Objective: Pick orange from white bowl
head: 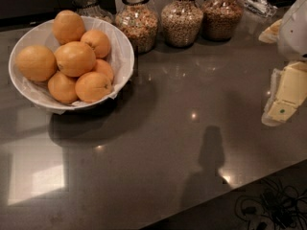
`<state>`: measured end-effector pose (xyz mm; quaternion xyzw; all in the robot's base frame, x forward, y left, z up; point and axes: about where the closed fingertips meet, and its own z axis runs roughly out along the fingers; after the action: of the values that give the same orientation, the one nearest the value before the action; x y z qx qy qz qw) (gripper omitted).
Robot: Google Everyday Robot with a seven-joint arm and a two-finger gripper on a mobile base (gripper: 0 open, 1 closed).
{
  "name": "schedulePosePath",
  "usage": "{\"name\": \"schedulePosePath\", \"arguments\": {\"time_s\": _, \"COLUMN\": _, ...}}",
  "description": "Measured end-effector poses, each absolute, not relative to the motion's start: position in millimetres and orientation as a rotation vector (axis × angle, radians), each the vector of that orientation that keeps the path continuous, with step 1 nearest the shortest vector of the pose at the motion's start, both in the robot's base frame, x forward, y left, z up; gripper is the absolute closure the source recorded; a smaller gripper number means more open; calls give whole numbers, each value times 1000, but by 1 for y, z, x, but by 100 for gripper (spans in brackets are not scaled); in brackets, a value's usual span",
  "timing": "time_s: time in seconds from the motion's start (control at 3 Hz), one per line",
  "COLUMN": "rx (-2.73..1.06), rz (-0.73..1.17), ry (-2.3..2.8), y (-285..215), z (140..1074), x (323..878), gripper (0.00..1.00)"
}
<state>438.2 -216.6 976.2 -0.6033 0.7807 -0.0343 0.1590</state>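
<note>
The white bowl point(122, 56) stands at the left of the dark counter, lined with white paper and filled with several oranges. The orange point(74, 59) is a big one in the middle of the pile, resting on smaller ones. An equally big, yellower orange point(36, 63) lies at the bowl's left side. My gripper point(286, 97) shows at the right edge of the camera view, cream-coloured under a white arm part point(295, 30). It is well above the counter and far to the right of the bowl, holding nothing that I can see.
Several glass jars point(181, 20) of grains and cereal stand in a row along the back, right of the bowl. The counter's front edge point(249, 183) runs diagonally at the bottom right, with cables point(268, 207) on the floor below.
</note>
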Motion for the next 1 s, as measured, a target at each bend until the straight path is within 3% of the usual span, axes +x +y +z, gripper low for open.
{"name": "schedulePosePath", "arguments": {"time_s": 0.33, "rx": -1725, "rz": -92, "ry": 2222, "y": -213, "z": 976, "x": 441, "gripper": 0}}
{"name": "schedulePosePath", "arguments": {"time_s": 1.0, "rx": -1885, "rz": -18, "ry": 1978, "y": -123, "z": 973, "x": 480, "gripper": 0}}
